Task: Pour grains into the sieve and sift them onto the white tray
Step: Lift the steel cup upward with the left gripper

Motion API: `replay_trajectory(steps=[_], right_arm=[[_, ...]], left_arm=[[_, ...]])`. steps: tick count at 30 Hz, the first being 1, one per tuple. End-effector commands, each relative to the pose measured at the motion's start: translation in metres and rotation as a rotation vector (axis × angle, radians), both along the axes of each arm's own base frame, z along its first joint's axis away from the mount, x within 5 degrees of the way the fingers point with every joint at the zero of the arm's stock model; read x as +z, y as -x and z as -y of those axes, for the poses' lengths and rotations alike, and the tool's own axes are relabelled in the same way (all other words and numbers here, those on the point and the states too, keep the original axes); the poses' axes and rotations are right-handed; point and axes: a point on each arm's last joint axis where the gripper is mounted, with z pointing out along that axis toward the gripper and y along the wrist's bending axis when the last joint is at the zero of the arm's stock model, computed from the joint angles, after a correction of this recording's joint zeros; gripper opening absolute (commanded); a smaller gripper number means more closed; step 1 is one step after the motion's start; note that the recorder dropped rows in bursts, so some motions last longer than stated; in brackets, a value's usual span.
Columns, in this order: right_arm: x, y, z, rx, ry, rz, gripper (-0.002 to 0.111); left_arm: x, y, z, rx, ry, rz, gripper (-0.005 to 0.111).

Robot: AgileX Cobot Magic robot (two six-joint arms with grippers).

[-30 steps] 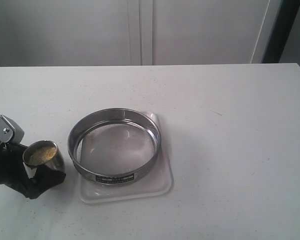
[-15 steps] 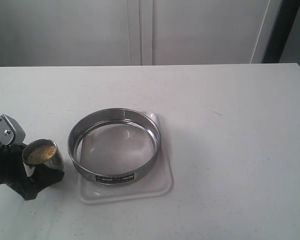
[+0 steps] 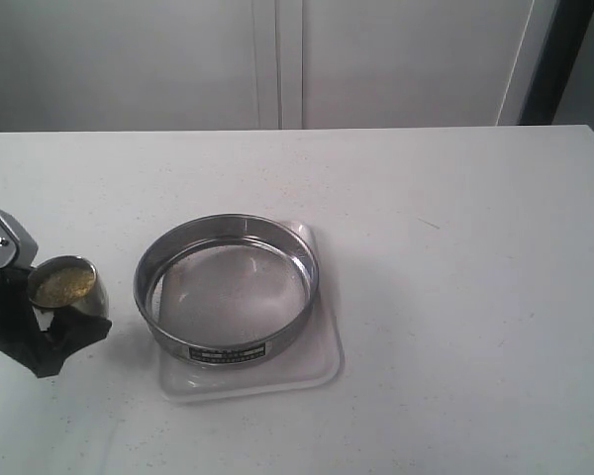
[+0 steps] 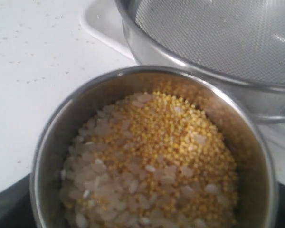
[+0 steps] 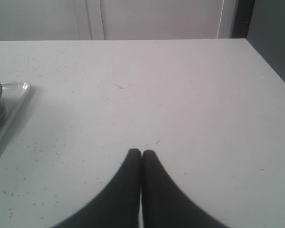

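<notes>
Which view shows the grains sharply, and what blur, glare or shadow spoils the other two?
Left wrist view: grains sharp, sieve mesh behind slightly soft. Exterior view: soft overall, label unreadable, white tray nearly washed out against the table. Right wrist view: right gripper a featureless black silhouette.

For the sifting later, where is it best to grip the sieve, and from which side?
Probably its upright steel wall on the right side, from above, one finger inside and one outside. The sieve is round, likely too wide to span, and lies flat on the white tray; the right tool is free.
</notes>
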Motion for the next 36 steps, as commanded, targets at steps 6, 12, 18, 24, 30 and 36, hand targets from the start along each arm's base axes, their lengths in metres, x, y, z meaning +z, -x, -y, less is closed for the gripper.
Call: replay_trajectory(steps=[6, 12, 18, 24, 30, 36], right_arm=[[-0.001, 0.000, 0.000, -0.001, 0.008, 0.004, 0.000], [-0.001, 0.000, 0.000, -0.001, 0.008, 0.004, 0.000], [-0.001, 0.000, 0.000, -0.001, 0.008, 0.004, 0.000], [-0.001, 0.000, 0.000, -0.001, 0.008, 0.004, 0.000], [-0.001, 0.000, 0.000, -0.001, 0.008, 0.004, 0.000], [-0.001, 0.000, 0.000, -0.001, 0.008, 0.004, 0.000]], left_arm=[[0.040, 0.006, 0.002, 0.061, 0.070, 0.086, 0.000], [0.061, 0.013, -0.002, 0.137, 0.072, 0.100, 0.000], [0.076, 0.019, -0.004, 0.206, 0.094, 0.100, 0.000], [0.093, 0.018, 0.000, 0.240, 0.006, 0.103, 0.000], [0.110, 0.012, 0.011, 0.260, -0.077, 0.134, 0.000], [0.120, 0.007, 0.022, 0.285, -0.098, 0.167, 0.000]])
